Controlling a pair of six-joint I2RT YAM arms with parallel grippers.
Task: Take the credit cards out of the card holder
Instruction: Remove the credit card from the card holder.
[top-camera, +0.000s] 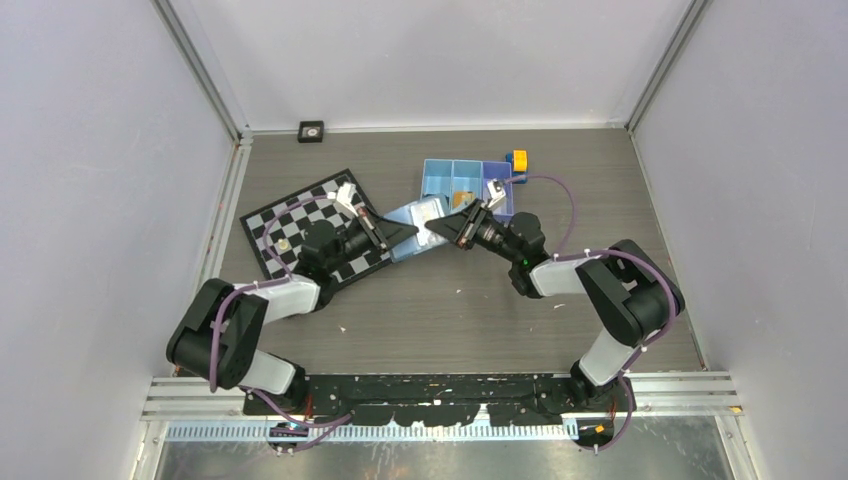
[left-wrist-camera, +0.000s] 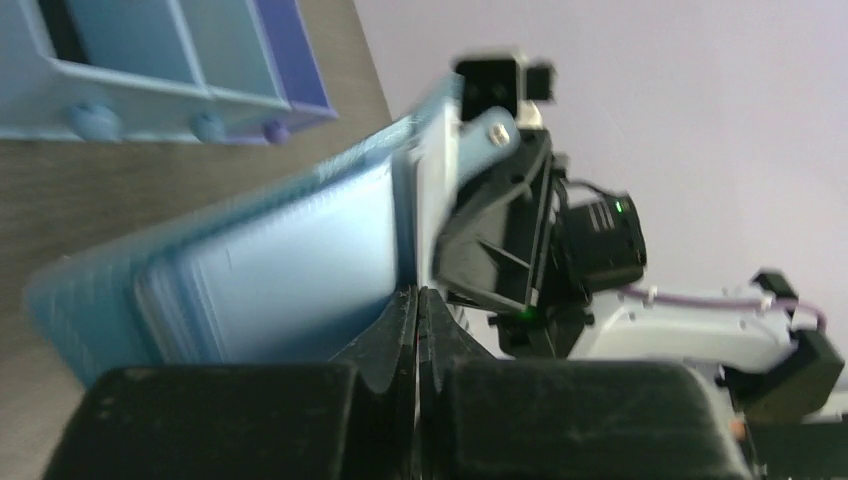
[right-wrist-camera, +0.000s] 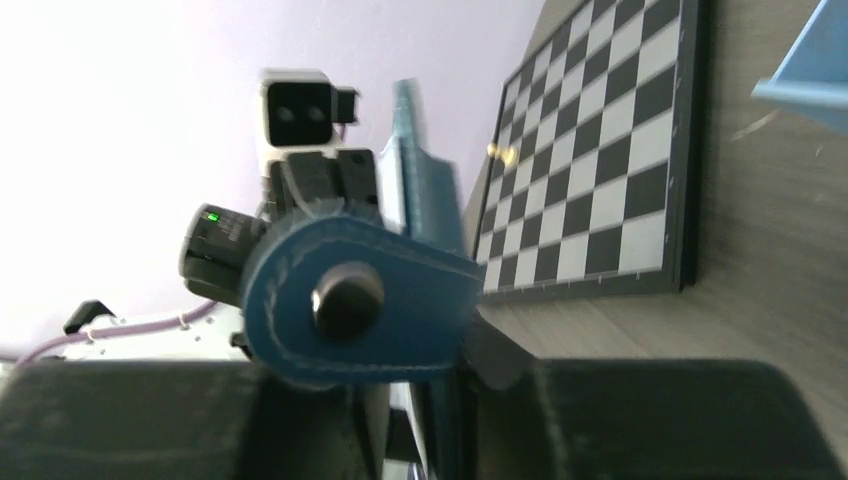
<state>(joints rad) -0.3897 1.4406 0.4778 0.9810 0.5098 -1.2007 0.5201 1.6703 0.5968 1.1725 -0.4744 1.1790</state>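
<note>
you are looking at a job that reads as roughly half done. the card holder (top-camera: 412, 222) is hanging open just above centre of the top view, raised off the table between your two arms, with its lighter blue inside facing up.

your left gripper (top-camera: 385, 232) is coming at it from the left, and its fingers are pressing flat together with no gap showing. in the left wrist view the holder's lower edge is running right down to those tips, but you cannot tell whether the edge is actually being pinched.

your right gripper (top-camera: 452, 228) is meeting the holder from the right. its wrist view is filling with the dark blue snap tab (right-wrist-camera: 350, 300), which is hiding the fingers, so whether they are parted or clamping, you cannot tell.

as for what is finished, a tan-brown card (top-camera: 462, 198) appears to be lying in the middle compartment of the blue tray (top-camera: 437, 180), just upper right of the holder. that one is probably out already.

what is left is a pale card (top-camera: 428, 210), which seems to be sitting against the holder's inner pocket and not yet drawn free. both wrist views are blurring, so you are judging its edge loosely. the checkerboard (top-camera: 290, 215) at centre left is carrying no card.
</note>
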